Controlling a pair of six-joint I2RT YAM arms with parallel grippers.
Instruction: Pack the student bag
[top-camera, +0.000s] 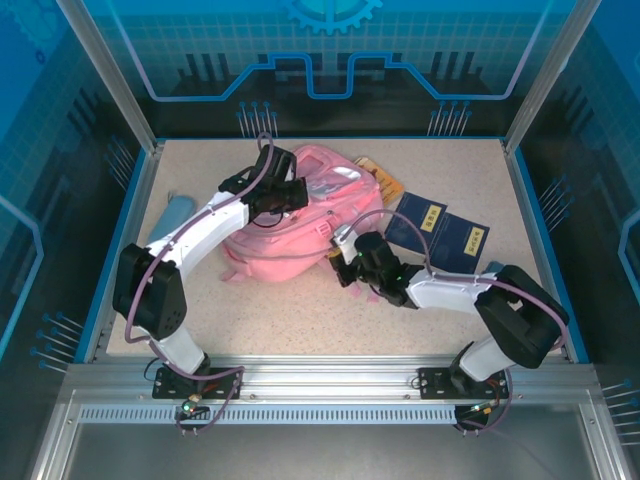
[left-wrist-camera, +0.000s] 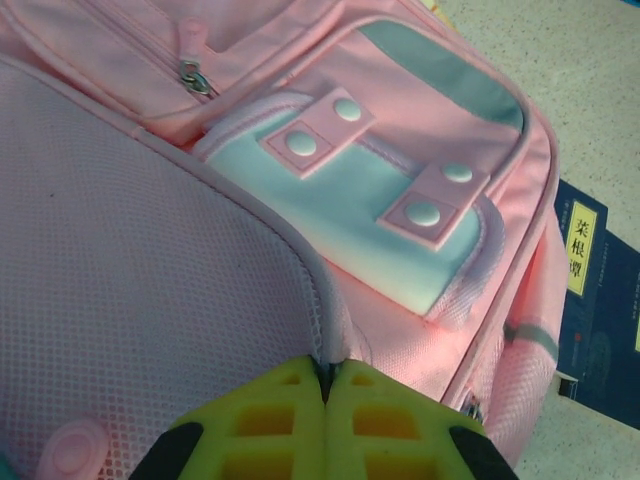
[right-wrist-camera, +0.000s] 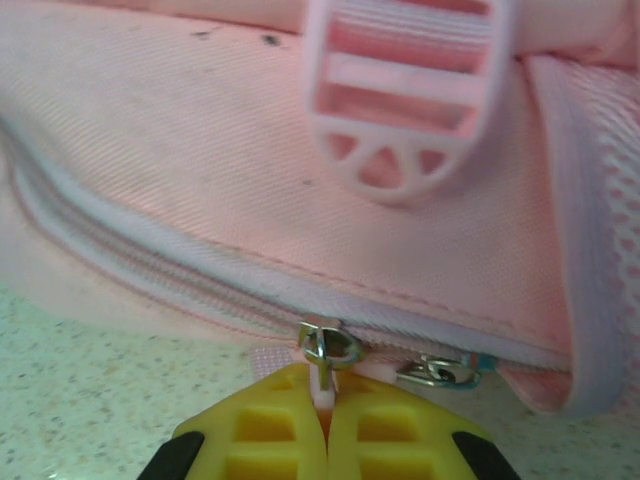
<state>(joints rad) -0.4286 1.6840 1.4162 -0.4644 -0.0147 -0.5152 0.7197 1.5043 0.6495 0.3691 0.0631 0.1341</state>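
Note:
The pink student bag (top-camera: 285, 235) lies in the middle of the table, front pockets up. My left gripper (top-camera: 283, 196) rests on top of it. In the left wrist view the yellow fingers (left-wrist-camera: 270, 420) are shut, pinching the white trim of the bag's large mesh front panel (left-wrist-camera: 150, 270), next to the pale blue front pocket (left-wrist-camera: 350, 200). My right gripper (top-camera: 347, 262) is at the bag's near right edge. It is shut on the pink pull tab of a metal zipper slider (right-wrist-camera: 328, 345) on the bag's closed main zipper. A second slider (right-wrist-camera: 440, 372) lies just to its right.
Two dark blue books (top-camera: 438, 230) with yellow labels lie right of the bag, one also in the left wrist view (left-wrist-camera: 600, 320). A light blue pencil case (top-camera: 172, 215) lies on the left, and a yellow item (top-camera: 376, 172) peeks out behind the bag. Raised blue rims border the table.

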